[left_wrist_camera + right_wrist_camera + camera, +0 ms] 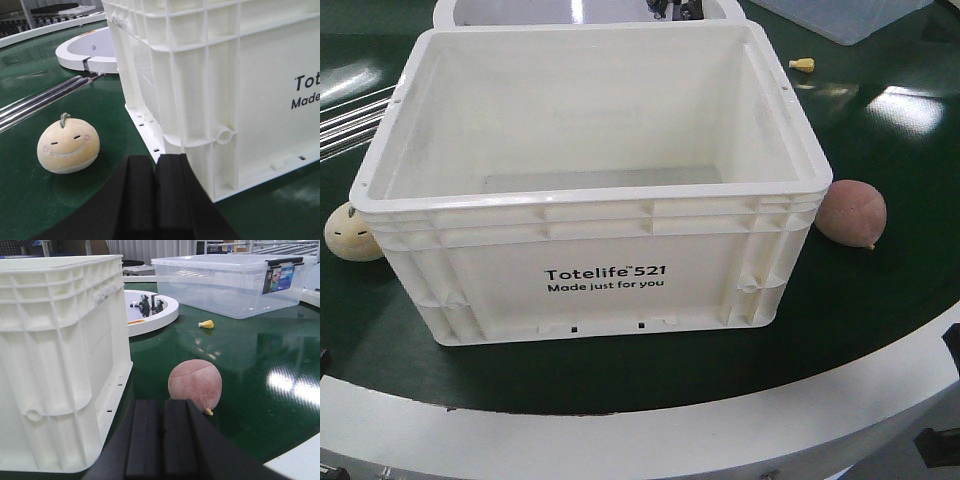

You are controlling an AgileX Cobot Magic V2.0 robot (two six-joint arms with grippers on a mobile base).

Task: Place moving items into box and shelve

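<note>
Green tabletop [880, 300] carries the white Totelife box [610, 270], upright and open-topped; the cream-yellow fruit [350, 233] lies outside it, just beside its left wall; the reddish-brown fruit [852, 212] lies outside, just beside its right wall. I find the left gripper [154, 165] clenched, fingers pressed together, near the cream-yellow fruit; the right gripper [162, 410] likewise clenched, close to the reddish-brown fruit; a yellow peg [802, 65] lies further back.

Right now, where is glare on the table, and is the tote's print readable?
Front view: glare on the green table right of the Totelife tote, print sharp. Right wrist view: glare right of the reddish-brown fruit. Left wrist view: soft sheen only.
</note>
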